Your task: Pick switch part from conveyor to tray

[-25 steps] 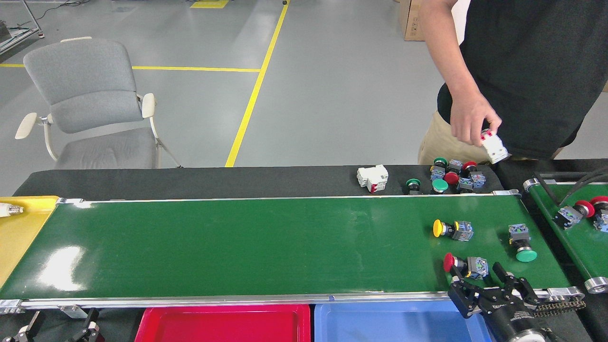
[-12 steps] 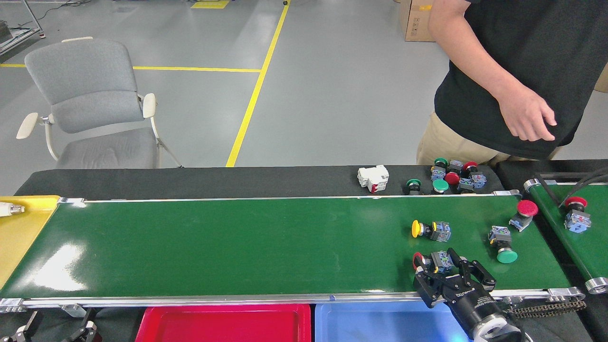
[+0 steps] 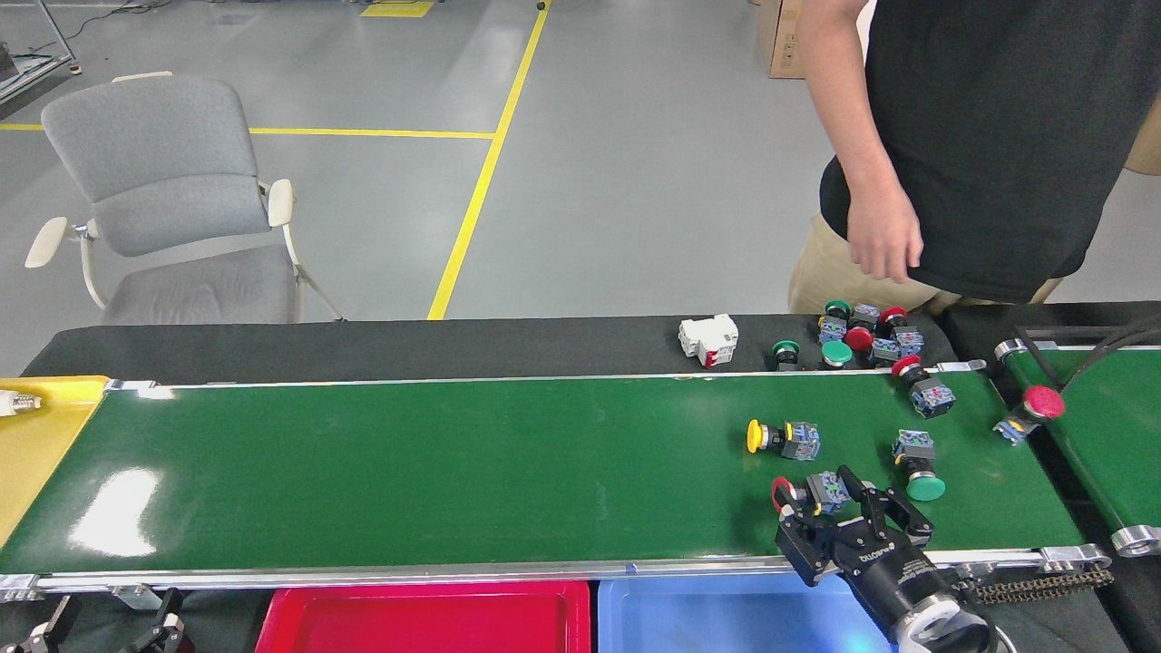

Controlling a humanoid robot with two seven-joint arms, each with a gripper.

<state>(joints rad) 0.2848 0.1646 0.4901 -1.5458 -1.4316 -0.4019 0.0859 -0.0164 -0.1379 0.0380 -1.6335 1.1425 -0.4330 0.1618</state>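
Black right tool [image 3: 830, 514] is at the conveyor [image 3: 453, 472], fingers clamping the red switch part [image 3: 807, 492].

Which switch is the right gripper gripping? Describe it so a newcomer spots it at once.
Find the conveyor and follow it to its right end. Near the front rail, the right gripper sits around a red switch. It is the nearest of the belt's switches to the blue tray; the yellow switch lies just behind it.

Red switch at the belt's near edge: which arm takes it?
Right. The right gripper already has its fingers either side of the red switch. The left gripper sits at the bottom-left corner, far from it.
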